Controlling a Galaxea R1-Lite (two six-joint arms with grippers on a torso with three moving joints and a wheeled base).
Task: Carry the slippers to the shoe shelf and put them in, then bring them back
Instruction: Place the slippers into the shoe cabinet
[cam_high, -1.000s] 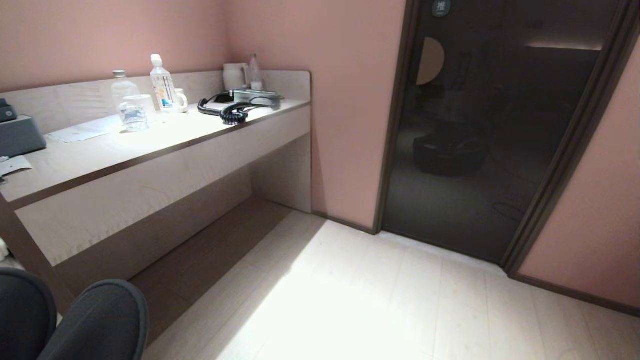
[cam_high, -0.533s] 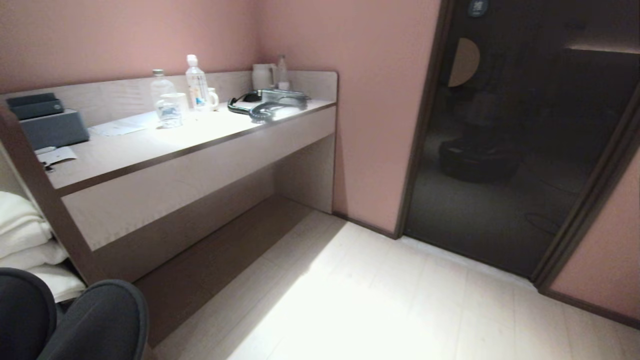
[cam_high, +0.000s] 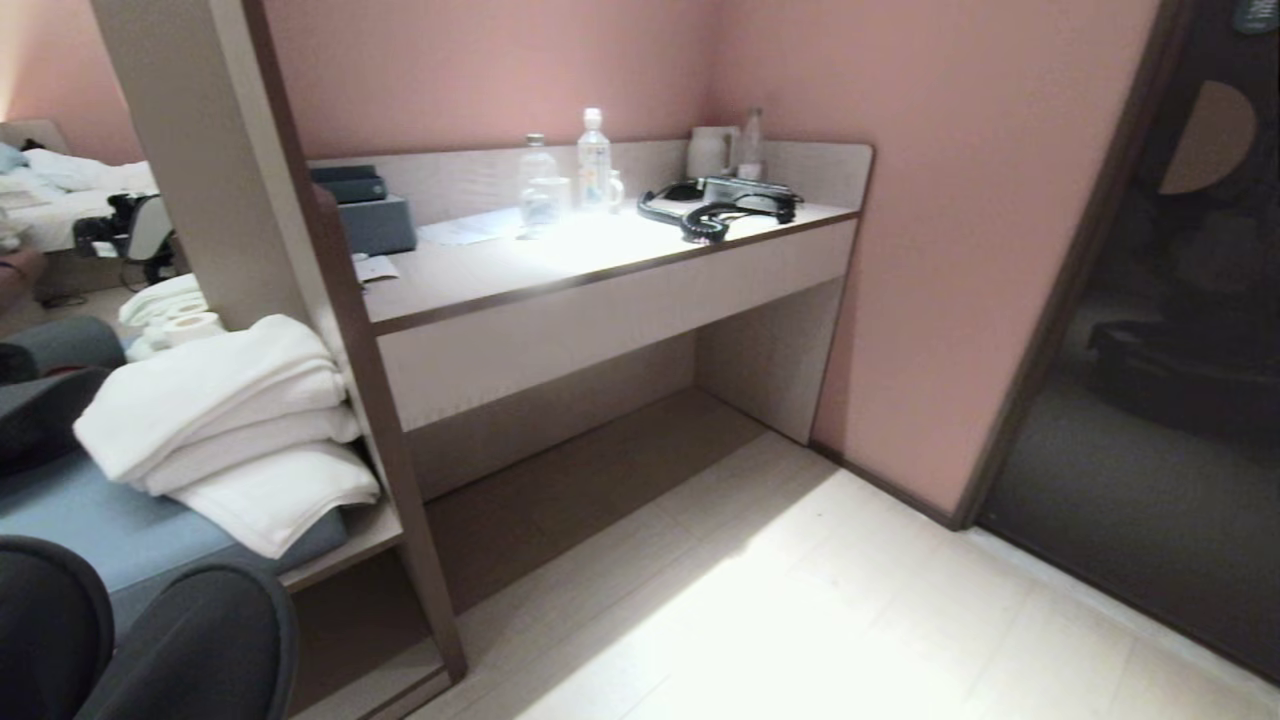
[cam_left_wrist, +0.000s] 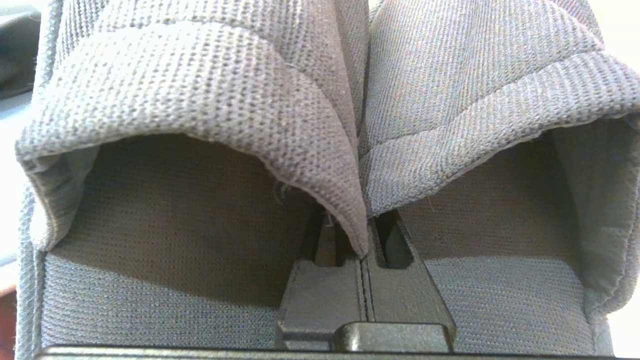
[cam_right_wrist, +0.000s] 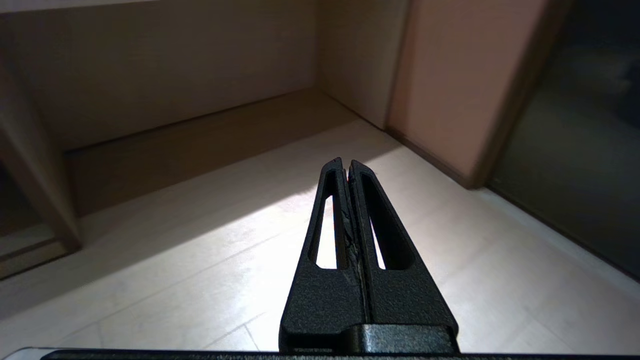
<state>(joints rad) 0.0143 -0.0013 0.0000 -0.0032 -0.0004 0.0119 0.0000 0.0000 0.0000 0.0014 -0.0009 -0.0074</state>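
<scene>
While pinched: slippers (cam_left_wrist: 320, 100) in left hand (cam_left_wrist: 364, 250).

Right tool (cam_right_wrist: 346, 165) (fingers together) above pale floor (cam_right_wrist: 200, 280).

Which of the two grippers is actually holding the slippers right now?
The left gripper: it is shut on the inner edges of both slippers, pinched together. The right gripper is shut too, but empty, above the bare floor.

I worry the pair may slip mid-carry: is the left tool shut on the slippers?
Shut. The left tool pinches the slippers by their touching inner edges, fingers pressed together with the fabric between them.
</scene>
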